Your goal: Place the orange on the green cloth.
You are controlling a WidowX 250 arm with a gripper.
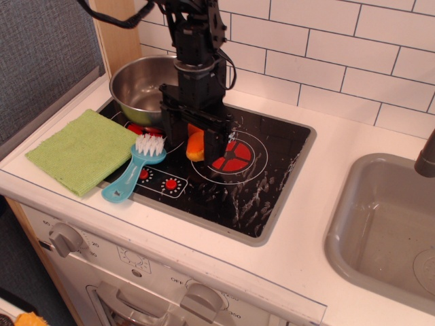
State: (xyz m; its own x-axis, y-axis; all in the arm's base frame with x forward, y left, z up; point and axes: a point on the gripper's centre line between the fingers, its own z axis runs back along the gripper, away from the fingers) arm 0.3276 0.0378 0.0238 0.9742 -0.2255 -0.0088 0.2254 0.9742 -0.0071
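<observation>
Lying flat at centre left, the lime-green square textured cloth (81, 150) waits as the drop spot, bare so a piece can land on it. Right of it, the blue-handled white-bristle brush (134, 169) lies between cloth and target. Mid-frame, the black hand (190, 136) straddles the small yellow-orange toy orange (195, 145) on the black stovetop (258, 183), fingers apart around it, seemingly ready to close.

Single high front view, angled down
</observation>
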